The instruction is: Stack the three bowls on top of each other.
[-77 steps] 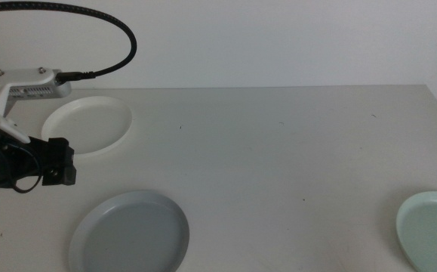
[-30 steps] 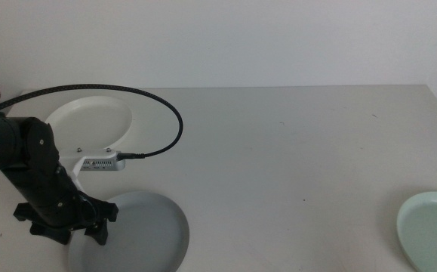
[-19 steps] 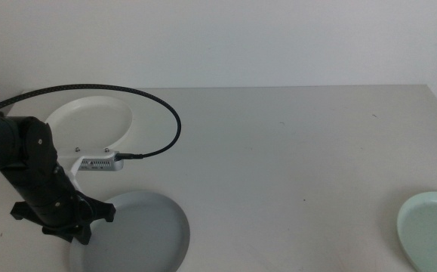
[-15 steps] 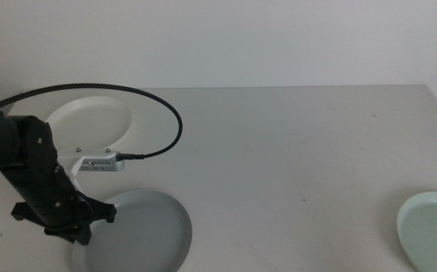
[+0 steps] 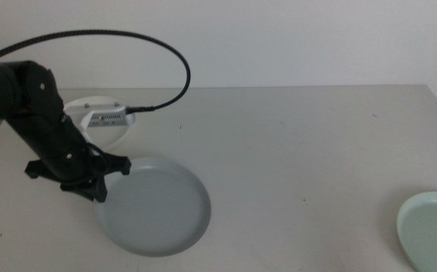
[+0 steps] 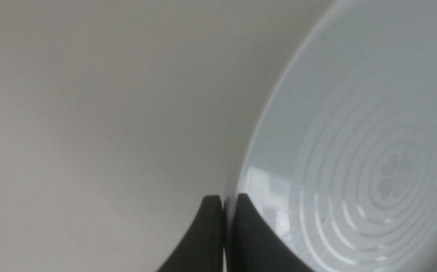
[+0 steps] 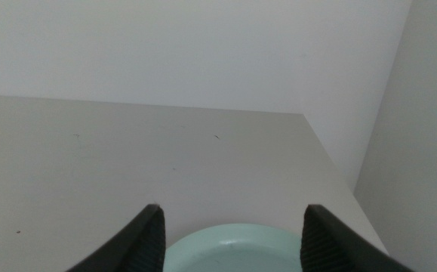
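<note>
Gripping the grey-blue bowl (image 5: pixel 155 206) by its left rim, the left gripper (image 5: pixel 97 181) is sitting lower left of the middle view, jaws pinched together on the edge, likely so the bowl can be carried whole toward another. White bowl (image 5: pixel 116 130) is lying upper left, partly hidden behind the arm. Mint green bowl (image 5: pixel 432 230) is resting at the lower right corner, the right gripper (image 7: pixel 231 227) waiting above it, jaws apart. Pale table (image 5: pixel 293 143) is meeting a plain white wall.

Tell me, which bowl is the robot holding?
The grey-blue bowl: the left gripper pinches its rim. The white and mint ones lie untouched.
</note>
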Available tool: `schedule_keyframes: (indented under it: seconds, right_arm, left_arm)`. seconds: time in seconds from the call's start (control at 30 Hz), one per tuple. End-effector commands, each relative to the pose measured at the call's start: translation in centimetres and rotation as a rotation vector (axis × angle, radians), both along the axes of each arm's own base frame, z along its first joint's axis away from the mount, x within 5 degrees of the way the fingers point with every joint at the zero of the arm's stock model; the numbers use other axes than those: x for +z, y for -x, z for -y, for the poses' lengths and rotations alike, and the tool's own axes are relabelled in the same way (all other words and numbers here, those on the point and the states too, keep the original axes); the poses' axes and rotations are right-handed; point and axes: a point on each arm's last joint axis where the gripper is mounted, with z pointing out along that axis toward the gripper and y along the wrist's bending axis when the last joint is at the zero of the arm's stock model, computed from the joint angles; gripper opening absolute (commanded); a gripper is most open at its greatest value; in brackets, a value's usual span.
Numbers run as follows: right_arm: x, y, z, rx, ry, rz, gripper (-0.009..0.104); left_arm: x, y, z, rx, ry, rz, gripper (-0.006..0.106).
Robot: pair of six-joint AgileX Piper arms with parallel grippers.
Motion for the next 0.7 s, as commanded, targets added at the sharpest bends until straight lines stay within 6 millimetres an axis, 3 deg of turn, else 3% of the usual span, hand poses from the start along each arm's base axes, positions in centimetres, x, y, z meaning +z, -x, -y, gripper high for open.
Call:
schedule_keyframes:
  seconds: [0.0,0.3,0.47,0.67]
  right_arm:
    - [1.1,0.2,-0.1,0.011,0.023,0.113,0.046]
    - [1.1,0.2,-0.1,0.011,0.023,0.113,0.046]
    - [1.1,0.2,-0.1,0.011,0.023,0.113,0.046]
    - [1.1,0.2,-0.1,0.011,0.023,0.113,0.046]
  left_arm:
    - [3.8,-0.7,1.5,0.01,0.057,0.095,0.0]
    - [6.2,-4.9,6.6,-0.056,0.097,0.134,0.0]
    - [5.8,-6.9,9.5,-0.105,0.114,0.149,0.0]
    - [4.5,-8.8,11.5,-0.115,0.15,0.139,0.0]
